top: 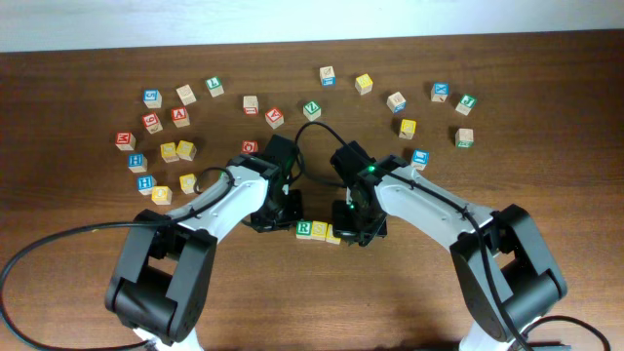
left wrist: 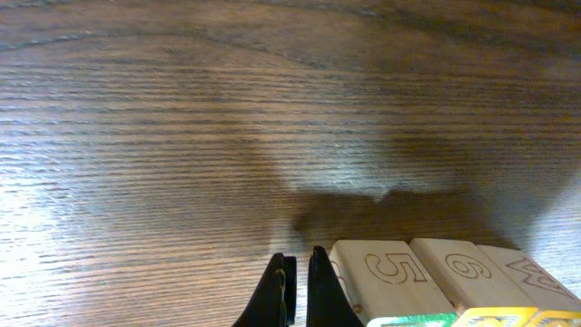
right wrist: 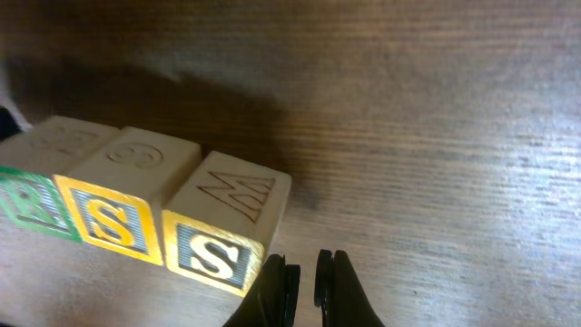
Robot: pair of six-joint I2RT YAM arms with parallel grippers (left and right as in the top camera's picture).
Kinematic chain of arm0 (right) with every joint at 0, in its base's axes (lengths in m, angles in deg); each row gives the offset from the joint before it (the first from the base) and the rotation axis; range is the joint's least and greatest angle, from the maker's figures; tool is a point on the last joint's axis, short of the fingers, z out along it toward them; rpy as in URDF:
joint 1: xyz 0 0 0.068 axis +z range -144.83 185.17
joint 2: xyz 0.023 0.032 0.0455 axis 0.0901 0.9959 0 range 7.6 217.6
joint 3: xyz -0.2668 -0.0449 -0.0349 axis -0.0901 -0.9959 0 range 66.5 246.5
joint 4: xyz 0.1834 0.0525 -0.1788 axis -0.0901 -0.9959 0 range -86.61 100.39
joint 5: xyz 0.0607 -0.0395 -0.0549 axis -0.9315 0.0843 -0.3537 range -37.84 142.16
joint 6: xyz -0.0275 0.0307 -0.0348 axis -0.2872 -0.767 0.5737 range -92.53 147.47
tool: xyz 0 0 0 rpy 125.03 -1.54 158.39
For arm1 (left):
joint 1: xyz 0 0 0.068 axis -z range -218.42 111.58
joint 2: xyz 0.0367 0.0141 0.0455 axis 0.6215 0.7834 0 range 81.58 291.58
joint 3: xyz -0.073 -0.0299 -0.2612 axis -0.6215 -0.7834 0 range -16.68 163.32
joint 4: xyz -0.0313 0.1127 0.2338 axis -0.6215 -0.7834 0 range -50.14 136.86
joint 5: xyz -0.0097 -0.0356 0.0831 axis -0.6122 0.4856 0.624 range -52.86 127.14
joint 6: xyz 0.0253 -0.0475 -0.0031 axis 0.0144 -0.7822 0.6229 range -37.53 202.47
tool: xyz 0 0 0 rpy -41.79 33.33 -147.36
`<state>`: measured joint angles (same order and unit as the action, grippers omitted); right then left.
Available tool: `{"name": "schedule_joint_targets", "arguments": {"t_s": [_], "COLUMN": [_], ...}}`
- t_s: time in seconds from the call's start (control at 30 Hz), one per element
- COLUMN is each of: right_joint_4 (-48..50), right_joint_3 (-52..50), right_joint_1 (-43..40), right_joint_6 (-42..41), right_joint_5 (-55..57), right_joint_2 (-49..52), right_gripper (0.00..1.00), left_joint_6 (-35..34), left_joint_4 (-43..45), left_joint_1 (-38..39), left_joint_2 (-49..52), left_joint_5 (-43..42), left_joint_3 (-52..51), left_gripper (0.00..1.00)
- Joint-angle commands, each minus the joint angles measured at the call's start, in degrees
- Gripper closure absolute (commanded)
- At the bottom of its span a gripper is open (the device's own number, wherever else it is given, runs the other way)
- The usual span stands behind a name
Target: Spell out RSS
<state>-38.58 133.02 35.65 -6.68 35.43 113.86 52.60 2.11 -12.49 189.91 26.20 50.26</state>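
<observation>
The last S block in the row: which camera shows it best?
Right wrist: the last S block sits close, its yellow S face readable. Overhead shows it tiny and partly hidden. Left wrist shows mainly its carved plain side.

White-shelled arms (top: 419, 200), black joints (top: 156, 278), black cables (top: 58, 244), green light (top: 370, 172).

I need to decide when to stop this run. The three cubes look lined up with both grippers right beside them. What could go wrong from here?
1. The right gripper, fingers nearly together, sits close beside the last S cube. A sideways pull-out could knock it out of line with the middle S cube.
2. The left gripper sits just as close to the R cube. Lifting straight up looks safer.
</observation>
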Motion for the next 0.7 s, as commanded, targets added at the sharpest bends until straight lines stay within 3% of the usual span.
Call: {"name": "schedule_joint_targets", "arguments": {"t_s": [0.0, 0.43, 0.67], "right_joint_4": [0.5, 7.7, 5.4], "right_joint_3": [0.0, 0.0, 0.0], "right_joint_1": [0.3, 0.3, 0.3], "right_joint_6": [-0.4, 2.4, 2.4], "right_joint_5": [0.7, 0.7, 0.7], "right_joint_2": [-0.1, -0.1, -0.1], "right_gripper": [0.96, 0.96, 0.96], "left_joint_6": [-0.5, -0.5, -0.5], "left_joint_4": [-0.1, -3.0, 0.2], "left_joint_1": [0.2, 0.3, 0.3], "left_joint_2": [0.5, 0.5, 0.5], "left_joint_5": [-0.9, -6.3, -5.6], "left_joint_3": [-0.3, -0.3, -0.3], "left_gripper": [1.0, 1.0, 1.0]}}
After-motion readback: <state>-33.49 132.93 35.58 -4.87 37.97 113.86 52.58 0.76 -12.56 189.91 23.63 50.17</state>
